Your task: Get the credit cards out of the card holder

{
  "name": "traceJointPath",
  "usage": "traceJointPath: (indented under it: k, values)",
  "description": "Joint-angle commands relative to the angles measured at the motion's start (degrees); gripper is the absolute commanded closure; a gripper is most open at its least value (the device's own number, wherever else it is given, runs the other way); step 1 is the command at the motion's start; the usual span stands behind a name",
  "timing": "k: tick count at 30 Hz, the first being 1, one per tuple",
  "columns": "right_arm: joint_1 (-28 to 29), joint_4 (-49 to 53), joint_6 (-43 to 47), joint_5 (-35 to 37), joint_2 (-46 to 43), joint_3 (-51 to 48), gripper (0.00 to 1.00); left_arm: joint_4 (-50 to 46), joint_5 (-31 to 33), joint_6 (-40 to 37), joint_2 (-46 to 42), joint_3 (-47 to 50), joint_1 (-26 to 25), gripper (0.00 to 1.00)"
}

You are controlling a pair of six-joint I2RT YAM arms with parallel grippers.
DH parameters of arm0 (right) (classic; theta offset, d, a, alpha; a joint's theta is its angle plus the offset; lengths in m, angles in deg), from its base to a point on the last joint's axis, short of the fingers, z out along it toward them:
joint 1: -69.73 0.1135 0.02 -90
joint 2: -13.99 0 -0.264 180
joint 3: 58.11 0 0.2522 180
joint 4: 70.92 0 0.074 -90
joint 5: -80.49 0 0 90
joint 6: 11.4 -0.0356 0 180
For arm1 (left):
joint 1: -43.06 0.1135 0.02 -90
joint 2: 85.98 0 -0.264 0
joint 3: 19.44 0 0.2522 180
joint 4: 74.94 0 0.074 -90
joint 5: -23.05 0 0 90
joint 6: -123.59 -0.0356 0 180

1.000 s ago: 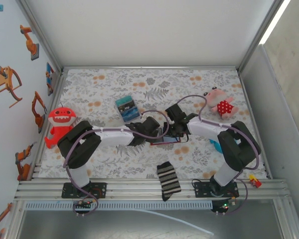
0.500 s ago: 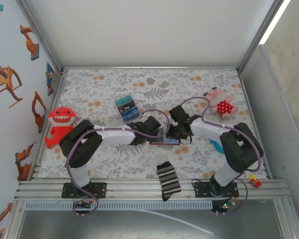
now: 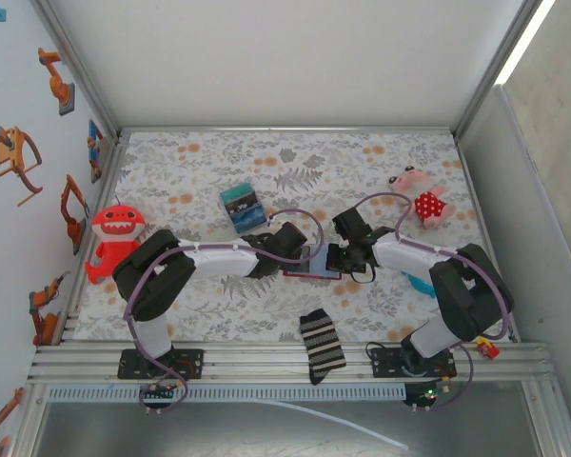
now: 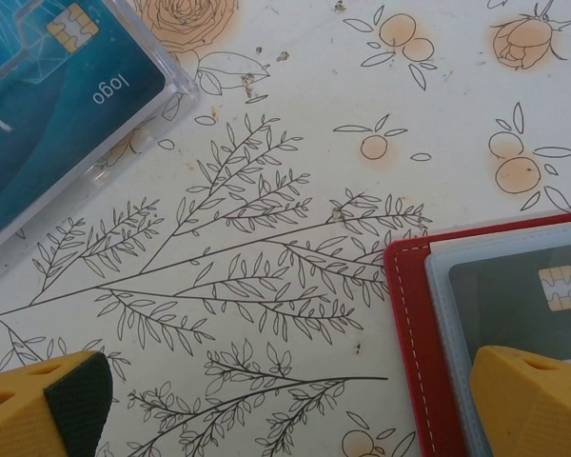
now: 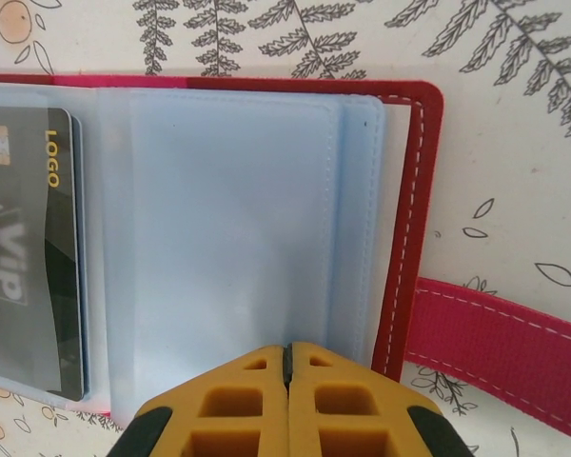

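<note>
The dark-red card holder (image 3: 314, 270) lies open on the floral cloth between both grippers. Its blue-grey pockets (image 5: 228, 219) face up. A dark card (image 5: 33, 257) marked LOGO and VIP sits in the left pocket, and the red snap tab (image 5: 500, 333) trails off to the right. My right gripper (image 5: 287, 354) is shut, its tips meeting over the empty middle pocket with nothing seen between them. My left gripper (image 4: 290, 414) is open. One yellow finger (image 4: 538, 400) rests over the holder's card pocket (image 4: 514, 286); the other finger (image 4: 48, 405) is over bare cloth.
A clear case with a teal card face (image 4: 57, 105) lies just beyond the left gripper, the striped boxy item (image 3: 241, 207). A red shark plush (image 3: 114, 233) sits far left, a pink plush (image 3: 421, 200) back right, and a striped sock (image 3: 322, 345) by the near edge.
My right gripper has drawn back toward the right and nearer, its elbow swinging outward. The left arm has barely shifted.
</note>
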Motion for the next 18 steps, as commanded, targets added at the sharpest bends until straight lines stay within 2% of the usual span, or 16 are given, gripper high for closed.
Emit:
traceJointPath:
  k: [1, 8, 18]
  values:
    - [-0.5, 1.3, 2.7, 1.3, -0.4, -1.5, 0.97, -6.2, 0.9, 1.6, -1.4, 2.2, -0.2, 0.03]
    - [-0.5, 1.5, 7.3, 0.8, 0.0, 0.5, 0.97, -7.5, 1.0, 4.0, -4.1, 4.0, -1.4, 0.03]
    - [-0.5, 3.0, 6.8, -0.2, -3.6, 1.3, 0.95, -7.1, 3.5, 3.3, -7.3, 3.2, -1.7, 0.03]
